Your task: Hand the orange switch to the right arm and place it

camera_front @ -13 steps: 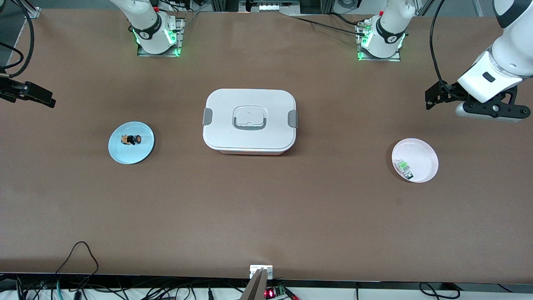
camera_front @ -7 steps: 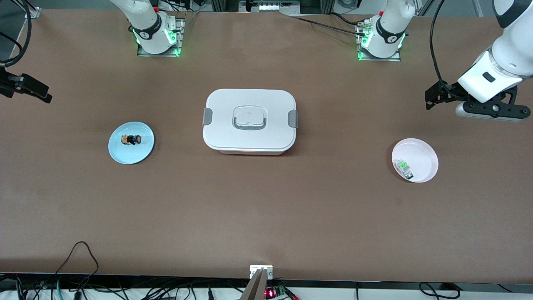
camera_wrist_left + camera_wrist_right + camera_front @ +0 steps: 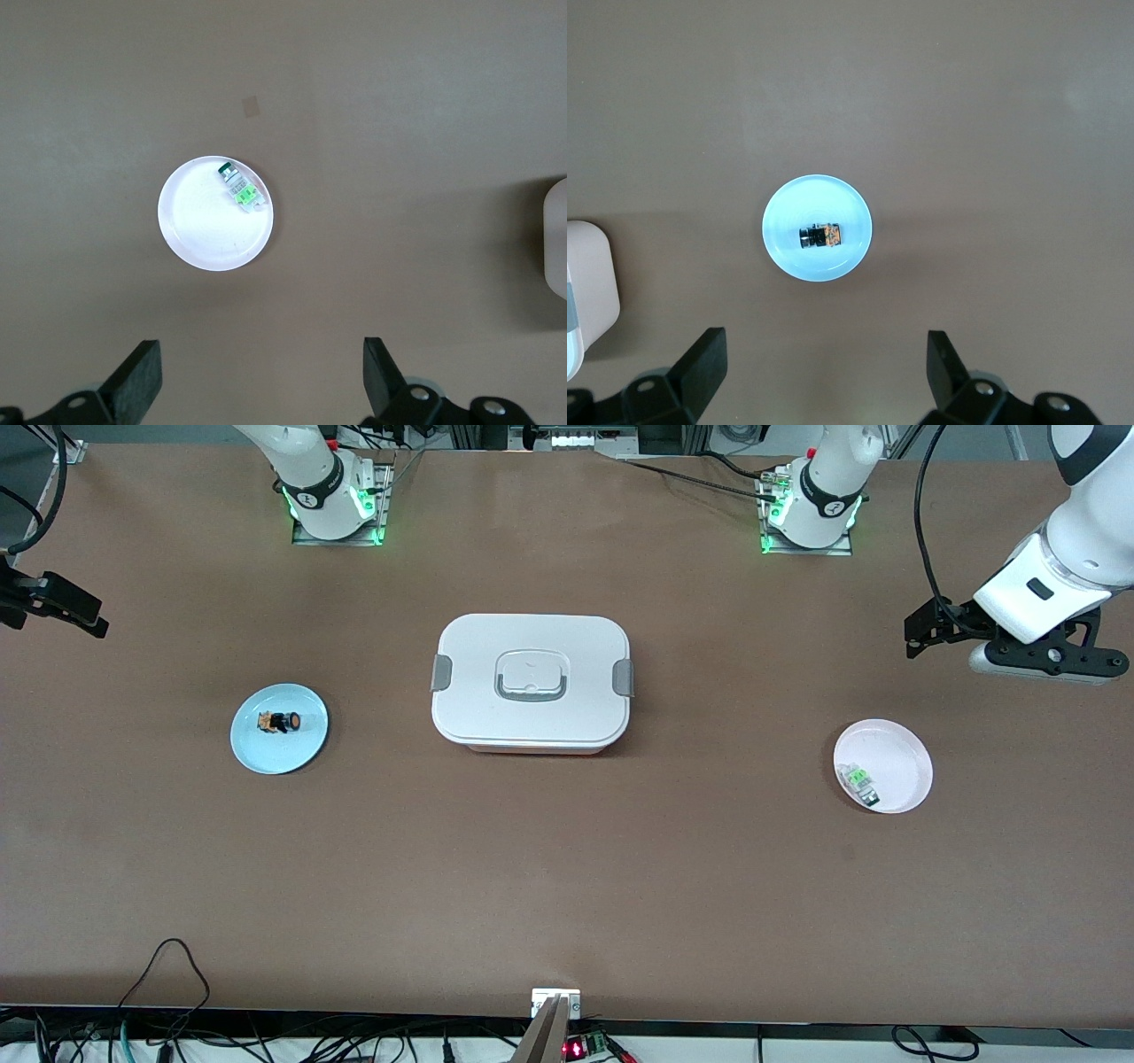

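You have the white lidded rectangular plastic container (image 3: 531,683) mid-table. Toward the right arm's end, the small black-and-orange switch (image 3: 280,722) lies on the round light-blue plate (image 3: 266,753). Toward the left arm's end (well apart), the small green-and-clear part (image 3: 859,782) lies in the round pink plate (image 3: 904,748).

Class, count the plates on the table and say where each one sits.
2. The blue plate lies toward the right arm's end of the table, holding the orange switch. The pink plate lies toward the left arm's end, holding a green-and-clear part.
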`<state>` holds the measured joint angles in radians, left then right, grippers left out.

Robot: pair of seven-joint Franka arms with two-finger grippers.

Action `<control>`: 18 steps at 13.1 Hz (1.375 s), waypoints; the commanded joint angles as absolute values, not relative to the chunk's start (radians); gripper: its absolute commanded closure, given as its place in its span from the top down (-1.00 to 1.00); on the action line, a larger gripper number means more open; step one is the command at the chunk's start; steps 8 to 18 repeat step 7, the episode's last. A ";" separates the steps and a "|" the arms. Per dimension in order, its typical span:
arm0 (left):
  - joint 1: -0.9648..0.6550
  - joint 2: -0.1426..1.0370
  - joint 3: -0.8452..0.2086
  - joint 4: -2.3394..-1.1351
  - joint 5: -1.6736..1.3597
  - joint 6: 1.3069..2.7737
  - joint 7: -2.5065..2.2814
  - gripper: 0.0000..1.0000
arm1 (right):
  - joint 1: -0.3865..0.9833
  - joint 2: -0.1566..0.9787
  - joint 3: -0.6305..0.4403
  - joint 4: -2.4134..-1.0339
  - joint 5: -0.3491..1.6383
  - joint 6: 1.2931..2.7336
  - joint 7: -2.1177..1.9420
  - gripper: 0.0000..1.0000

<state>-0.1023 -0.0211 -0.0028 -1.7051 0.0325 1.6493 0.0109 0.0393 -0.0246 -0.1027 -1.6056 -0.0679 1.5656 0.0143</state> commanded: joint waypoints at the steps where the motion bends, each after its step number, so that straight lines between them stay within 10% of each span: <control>1: -0.103 -0.026 -0.002 -1.697 0.020 1.637 0.008 1.00 | 0.043 -0.037 -0.109 -1.592 -0.058 1.536 -0.003 1.00; 18: -0.103 -0.028 -0.002 -1.697 0.020 1.637 0.008 1.00 | 0.043 -0.040 -0.110 -1.577 -0.058 1.503 -0.002 1.00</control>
